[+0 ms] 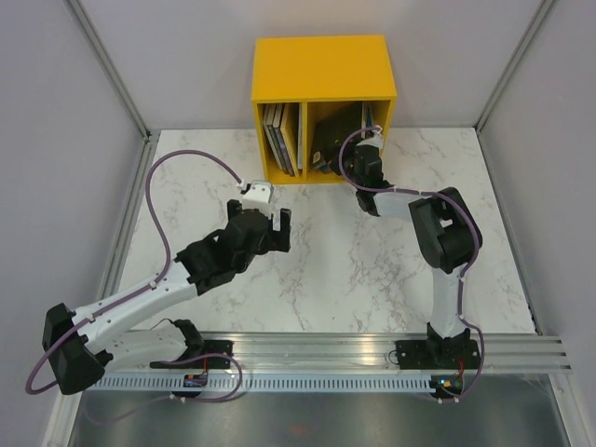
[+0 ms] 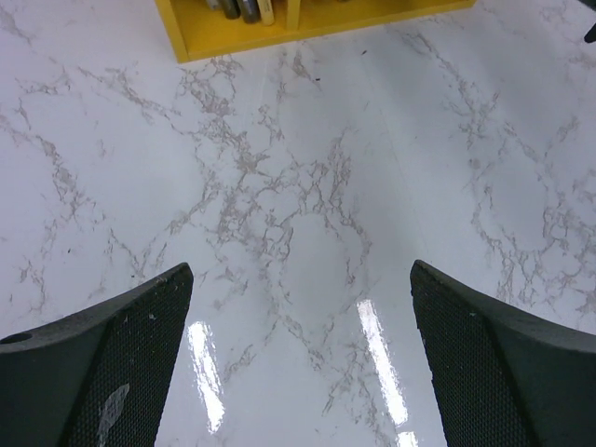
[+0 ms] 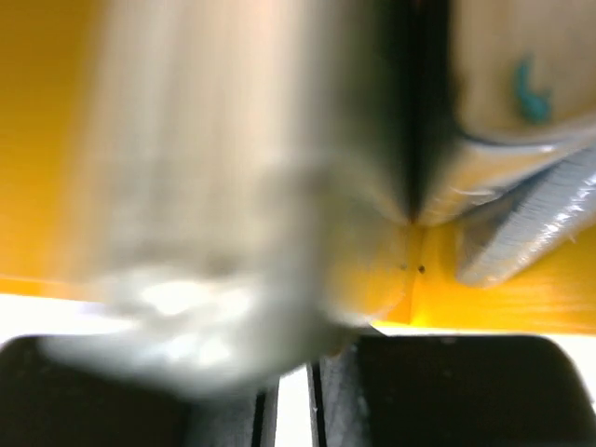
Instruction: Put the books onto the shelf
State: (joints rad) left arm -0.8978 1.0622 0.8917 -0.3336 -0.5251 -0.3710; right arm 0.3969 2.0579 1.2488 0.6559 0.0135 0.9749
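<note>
Yellow shelf [image 1: 321, 65] holds upright books [image 1: 279, 138] in its left compartment and a dark book [image 1: 337, 130] leaning in its right. Right jaws, at the right compartment's mouth, are narrowed to a slit; whether they grip anything I cannot tell. Left jaws gape wide above the bench [image 1: 354, 279] before the shelf.

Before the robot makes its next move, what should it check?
1. The left gripper is open and empty: ok.
2. Whether the right gripper is holding anything: cannot tell, its own view is blurry.
3. The books in the left half of the shelf stand up: ok.
4. The dark book in the right half stands straight: not ok, it leans.
5. No book is lying on the table: ok.
</note>
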